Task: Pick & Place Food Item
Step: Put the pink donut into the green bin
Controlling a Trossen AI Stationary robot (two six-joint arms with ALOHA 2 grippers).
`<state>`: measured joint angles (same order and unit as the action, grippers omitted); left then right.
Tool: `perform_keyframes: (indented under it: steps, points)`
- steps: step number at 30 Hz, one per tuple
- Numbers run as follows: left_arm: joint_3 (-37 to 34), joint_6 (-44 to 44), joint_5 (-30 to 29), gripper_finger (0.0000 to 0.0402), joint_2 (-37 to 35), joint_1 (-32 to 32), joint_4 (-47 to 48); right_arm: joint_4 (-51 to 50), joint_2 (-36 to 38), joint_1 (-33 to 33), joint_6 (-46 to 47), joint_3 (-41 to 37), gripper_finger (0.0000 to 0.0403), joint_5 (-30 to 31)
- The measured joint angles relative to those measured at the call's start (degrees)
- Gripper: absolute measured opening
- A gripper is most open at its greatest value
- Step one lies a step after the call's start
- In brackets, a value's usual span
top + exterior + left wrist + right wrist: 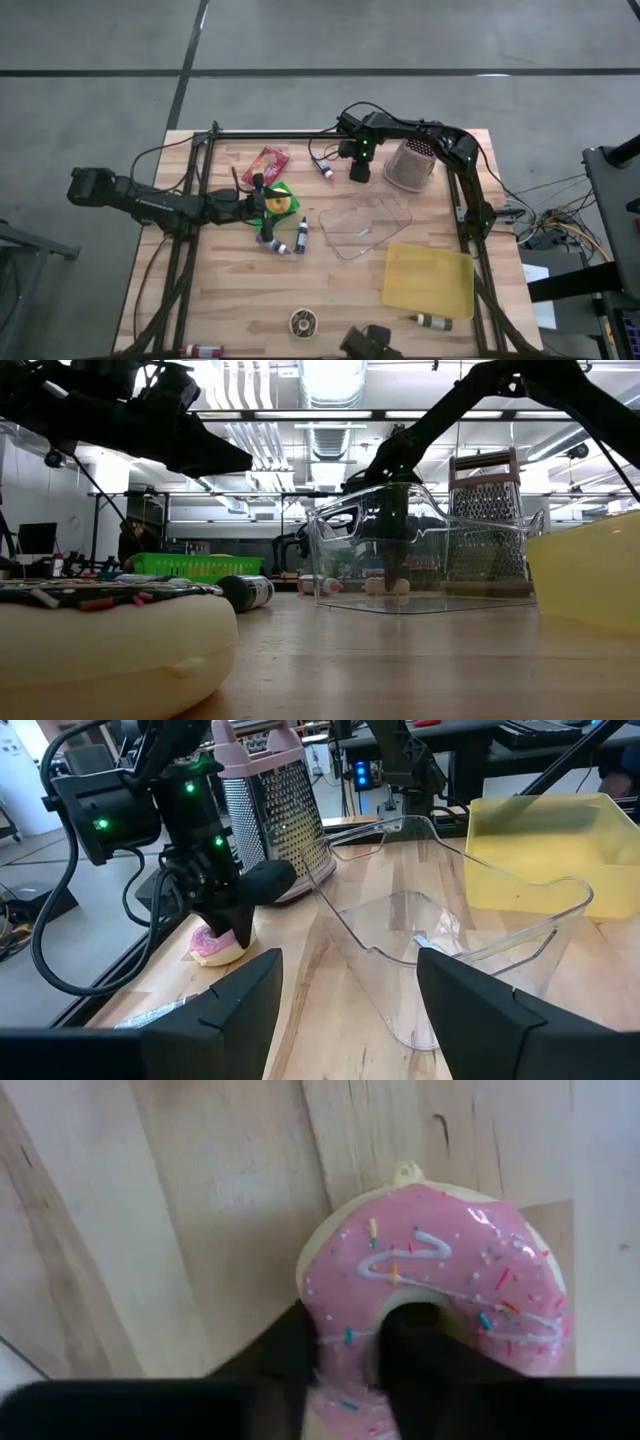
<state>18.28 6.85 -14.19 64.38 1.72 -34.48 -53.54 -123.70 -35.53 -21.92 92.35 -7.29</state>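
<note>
A pink-iced doughnut with sprinkles lies flat on the wooden table near its far edge, next to a metal grater. My right gripper stands over it, pointing down, and is shut on it; the left wrist view shows the gripper on the doughnut from the side. In the high view the gripper hides the doughnut. My left gripper waits open and level over the table's left half, holding nothing. My right gripper pinches the doughnut's ring between its two fingers: one finger stands in the hole, the other outside the ring. The fingers come from above, pointing down. The doughnut lies flat on the table, icing up.
A clear plastic container lies mid-table and a yellow container to the near right. A red packet, a green basket, small bottles and a chocolate doughnut lie around.
</note>
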Motion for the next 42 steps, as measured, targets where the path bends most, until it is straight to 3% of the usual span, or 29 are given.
perform_keyframes:
  steps: [2, 6, 10, 22, 33, 42]
  points:
    - [0.0, 0.0, 0.0, 0.0234, 0.0, 0.0, 0.0, 0.0, 0.0, 0.2, -0.8, 0.0, 0.0033, 0.0]
    - [0.0, 0.0, -0.1, 0.0234, 0.0, 0.0, 0.2, 0.0, 0.1, 1.3, -1.2, 0.0, 0.0014, 1.4]
    - [0.0, 0.0, -0.1, 0.0234, 0.0, 0.0, 0.2, -0.3, 1.2, 3.0, -1.2, -0.1, 0.0011, 4.9]
    - [-0.8, -0.7, -0.9, 0.0234, 0.0, 0.0, 0.4, 0.8, 10.8, 8.0, 0.7, -0.1, 0.0009, 6.1]
    - [-1.0, -2.1, -3.5, 0.0234, 0.0, 0.0, -0.6, 12.5, 17.8, 19.6, 0.5, -0.1, 0.0009, 6.1]
    - [-1.9, -10.0, -11.4, 0.0234, 0.0, 0.0, -11.8, 23.7, 16.3, 27.7, -3.0, -0.5, 0.0008, 24.9]
